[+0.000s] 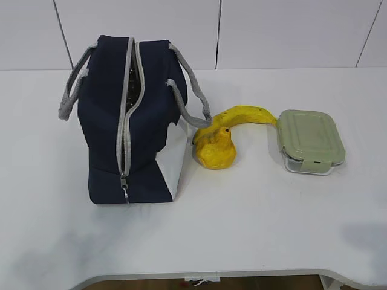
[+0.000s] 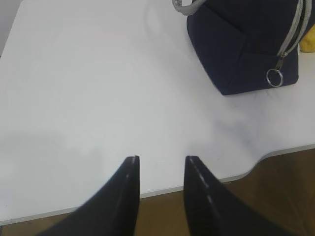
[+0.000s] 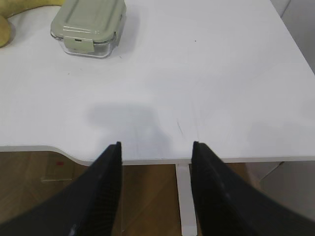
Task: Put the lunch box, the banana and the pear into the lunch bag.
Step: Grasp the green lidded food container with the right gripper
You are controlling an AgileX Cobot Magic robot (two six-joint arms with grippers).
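The navy lunch bag [image 1: 130, 127] stands on the left of the white table [image 1: 242, 223], its grey zipper partly open along the top. The pear [image 1: 214, 148] sits just right of the bag. The banana [image 1: 245, 116] curves behind the pear toward the lunch box [image 1: 310, 140], which has a sage-green lid. Neither gripper shows in the exterior view. My left gripper [image 2: 161, 160] is open and empty over the table's front edge, with the bag [image 2: 246, 49] far ahead to the right. My right gripper [image 3: 156, 145] is open and empty at the front edge, the lunch box [image 3: 89, 24] far ahead to the left.
The bag's zipper pull ring [image 2: 274, 77] hangs at its near end. A grey handle [image 1: 72, 87] droops off the bag's left side. The table's curved front edge [image 1: 205, 275] lies below both grippers, brown floor beneath it. A white wall stands behind.
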